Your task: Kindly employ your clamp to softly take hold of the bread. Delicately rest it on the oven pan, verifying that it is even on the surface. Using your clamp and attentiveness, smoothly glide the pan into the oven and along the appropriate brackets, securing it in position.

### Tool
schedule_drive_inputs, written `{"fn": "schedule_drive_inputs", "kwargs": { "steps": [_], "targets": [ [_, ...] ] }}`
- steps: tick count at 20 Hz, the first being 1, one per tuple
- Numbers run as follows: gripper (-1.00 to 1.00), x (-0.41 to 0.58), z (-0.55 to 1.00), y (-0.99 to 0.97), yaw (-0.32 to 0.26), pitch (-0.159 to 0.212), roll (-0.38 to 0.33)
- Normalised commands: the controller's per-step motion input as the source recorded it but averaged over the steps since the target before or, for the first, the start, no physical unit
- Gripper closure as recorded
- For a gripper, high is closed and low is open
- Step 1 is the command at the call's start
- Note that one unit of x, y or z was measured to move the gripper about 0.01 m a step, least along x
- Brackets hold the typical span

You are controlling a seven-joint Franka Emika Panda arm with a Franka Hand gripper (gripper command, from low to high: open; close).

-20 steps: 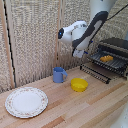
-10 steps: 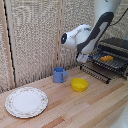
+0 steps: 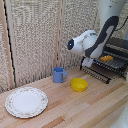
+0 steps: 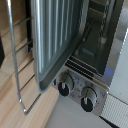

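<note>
Exterior view: a white and grey robot arm [image 3: 92, 42] reaches down toward the small boxy black and silver toaster oven [image 3: 116, 55] at the exterior view's right, on a light wooden table [image 3: 75, 110]. The small pale clamp [image 3: 88, 62] sits low at the oven's open front, by the near edge of the flat dark metal oven pan [image 3: 107, 64]; whether its fingers are apart or together cannot be told here. The small orange-brown block of bread [image 3: 106, 58] lies on the pan, at the oven's mouth. Near the oven stands a round yellow bowl [image 3: 79, 84], with a blue mug [image 3: 59, 75] just beyond it and a round white patterned plate [image 3: 26, 101] well apart at the exterior view's left.

Wrist view: the ribbed grey pan [image 4: 57, 40] takes up the upper middle of the frame, tilted beside a wire rack [image 4: 20, 70], above the oven's two black knobs [image 4: 75, 92]. The clamp's fingers are out of sight.
</note>
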Motion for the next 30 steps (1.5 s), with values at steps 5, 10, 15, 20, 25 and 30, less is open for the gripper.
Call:
{"fn": "schedule_drive_inputs", "kwargs": {
  "steps": [5, 10, 15, 20, 25, 30],
  "targets": [
    [-1.0, -0.041, -0.39, -0.23, 0.085, -0.002, -0.147],
    [-1.0, 0.0, -0.29, -0.22, 0.062, -0.008, -0.043],
    [-1.0, -0.009, 0.01, -0.29, 0.009, -0.016, 0.003],
    [1.0, -0.088, 0.16, -0.3, 0.0, -0.025, 0.077],
    [1.0, -0.045, 0.02, -0.04, 0.023, -0.001, 0.007],
    [1.0, 0.0, 0.0, 0.01, 0.018, 0.017, -0.001]
  ]
}}
